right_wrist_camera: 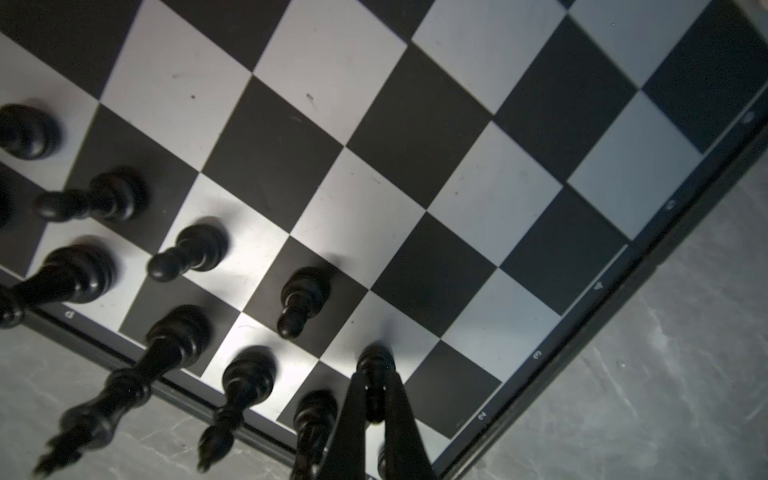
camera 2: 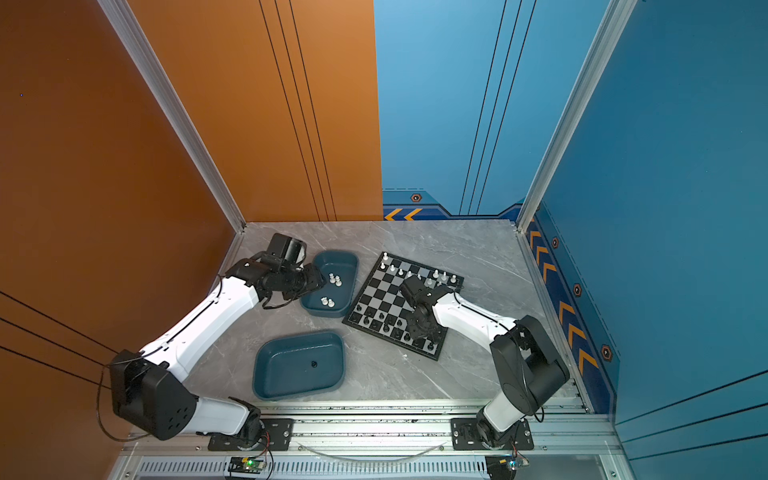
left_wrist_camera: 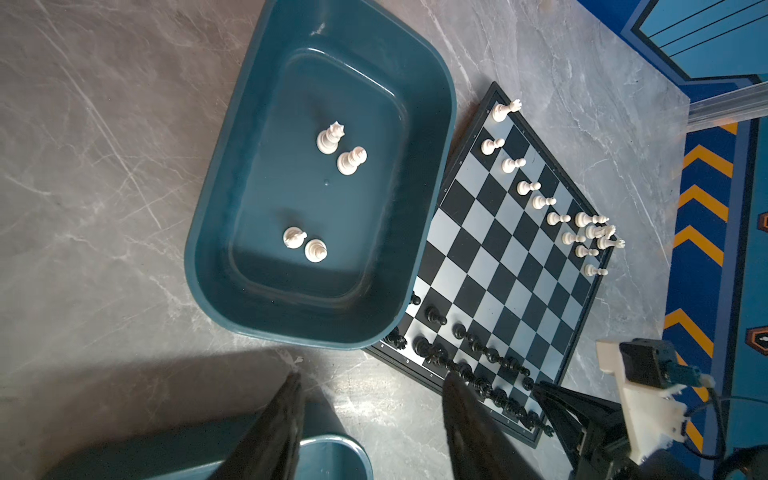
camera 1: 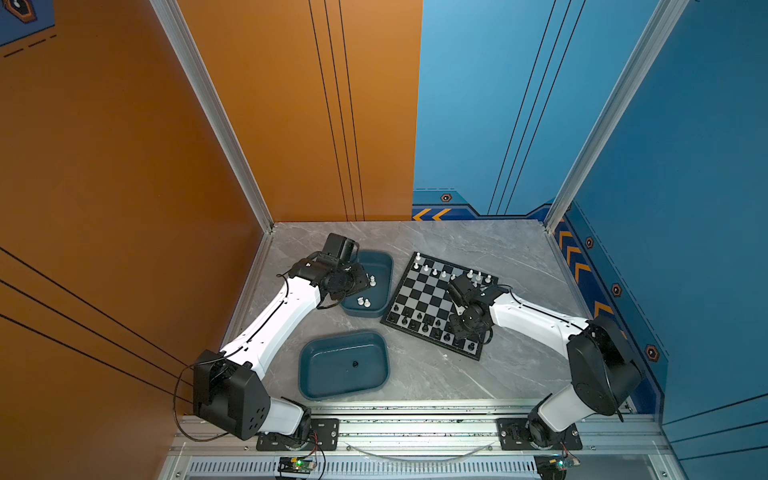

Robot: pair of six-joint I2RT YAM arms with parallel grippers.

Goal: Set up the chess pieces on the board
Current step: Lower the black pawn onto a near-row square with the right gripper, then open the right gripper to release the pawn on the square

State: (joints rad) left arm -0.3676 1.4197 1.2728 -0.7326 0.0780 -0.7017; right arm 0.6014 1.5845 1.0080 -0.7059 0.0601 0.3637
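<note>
The board (camera 1: 428,295) lies tilted at right of centre on the table. White chess pieces (camera 1: 434,272) line its far edge and black ones (camera 1: 424,328) its near edge. My right gripper (right_wrist_camera: 376,378) is shut on a black pawn (right_wrist_camera: 374,359), which stands upright on a light square in the second row near the board's corner. In a top view this gripper (camera 1: 461,332) hangs over the black rows. My left gripper (left_wrist_camera: 372,376) is open and empty, held above the table beside the far teal tray (left_wrist_camera: 432,83). That tray holds several white pieces (left_wrist_camera: 330,137).
A second teal tray (camera 1: 316,374) sits nearer the front, with one small black piece (camera 1: 355,364) in it. The far tray touches the board's left edge. Orange and blue walls enclose the table, and the aluminium rail (camera 1: 415,428) runs along its front.
</note>
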